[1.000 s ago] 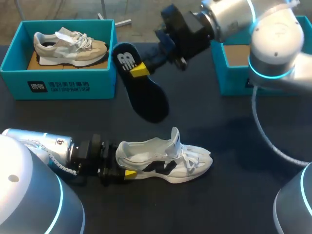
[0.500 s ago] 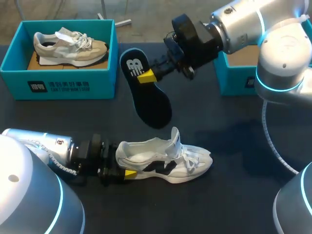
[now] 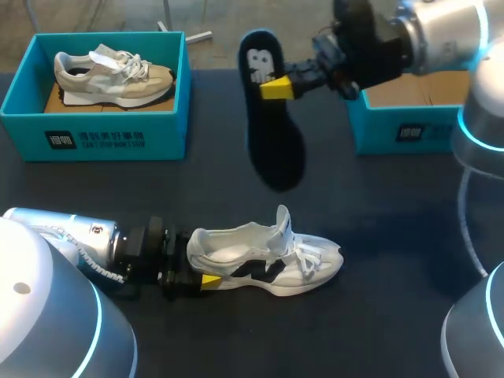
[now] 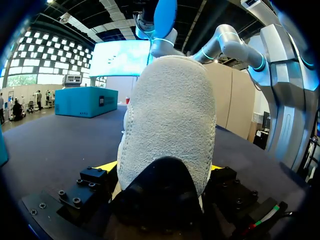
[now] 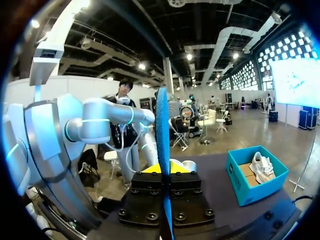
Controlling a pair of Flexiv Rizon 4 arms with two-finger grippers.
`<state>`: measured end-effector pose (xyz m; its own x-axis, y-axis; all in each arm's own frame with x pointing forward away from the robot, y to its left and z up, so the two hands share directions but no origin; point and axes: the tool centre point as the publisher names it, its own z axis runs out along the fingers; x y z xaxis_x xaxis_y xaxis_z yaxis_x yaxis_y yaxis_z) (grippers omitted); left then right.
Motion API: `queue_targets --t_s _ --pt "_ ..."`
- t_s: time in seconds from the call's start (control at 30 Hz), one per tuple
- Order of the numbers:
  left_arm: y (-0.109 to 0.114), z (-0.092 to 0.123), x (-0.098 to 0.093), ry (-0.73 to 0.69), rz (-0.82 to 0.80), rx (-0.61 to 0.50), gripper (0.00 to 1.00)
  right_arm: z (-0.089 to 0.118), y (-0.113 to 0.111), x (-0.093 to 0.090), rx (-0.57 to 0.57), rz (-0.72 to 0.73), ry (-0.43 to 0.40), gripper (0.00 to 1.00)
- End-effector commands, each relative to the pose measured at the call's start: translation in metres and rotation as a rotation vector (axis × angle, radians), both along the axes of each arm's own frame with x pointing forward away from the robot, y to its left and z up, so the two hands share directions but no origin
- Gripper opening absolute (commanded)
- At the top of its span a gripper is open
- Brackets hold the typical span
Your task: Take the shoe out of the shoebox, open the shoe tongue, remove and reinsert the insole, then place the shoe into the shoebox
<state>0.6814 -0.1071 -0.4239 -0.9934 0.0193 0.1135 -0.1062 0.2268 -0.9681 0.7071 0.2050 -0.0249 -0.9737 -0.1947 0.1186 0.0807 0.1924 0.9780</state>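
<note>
A white shoe (image 3: 268, 256) stands on its sole on the dark table, toe to the right, tongue raised. My left gripper (image 3: 201, 272) holds its heel: in the left wrist view the heel (image 4: 170, 125) fills the space between the yellow-tipped fingers (image 4: 107, 167), which press on it from both sides. The dark insole (image 3: 272, 126) hangs in the air above the table's far middle, heel end up. My right gripper (image 3: 276, 87) is shut on that upper end. Seen edge-on in the right wrist view, the insole (image 5: 162, 130) stands as a thin blue strip between the shut fingers of that gripper (image 5: 164, 170).
A teal shoebox (image 3: 94, 130) at the back left holds a beige shoe (image 3: 114, 75). A second teal shoebox (image 3: 394, 130) stands at the back right, under my right arm. Dark tabletop lies between the boxes and the white shoe.
My right arm has carried the insole up and to the right, away from the left box. The left gripper and the white shoe have stayed put.
</note>
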Motion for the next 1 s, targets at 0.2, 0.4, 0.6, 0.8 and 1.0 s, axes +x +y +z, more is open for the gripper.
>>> queue_targets --t_s 0.2,0.4,0.6,0.8,1.0 --pt "0.0 -0.002 0.0 0.0 0.001 0.002 0.0 0.018 -0.063 -0.038 0.041 -0.092 0.05 0.0" --pt "0.0 -0.002 0.0 0.0 0.001 0.002 0.0 0.019 -0.066 -0.039 0.027 -0.09 0.085 0.0" --pt "0.0 -0.002 0.0 0.0 0.001 0.002 0.0 0.019 -0.066 -0.039 0.027 -0.09 0.085 0.0" --pt "0.0 -0.002 0.0 0.0 0.001 0.002 0.0 0.023 -0.068 -0.04 0.075 -0.121 0.126 0.0" --pt "0.0 -0.002 0.0 0.0 0.001 0.002 0.0 0.036 -0.065 -0.051 0.115 -0.15 0.231 0.0"
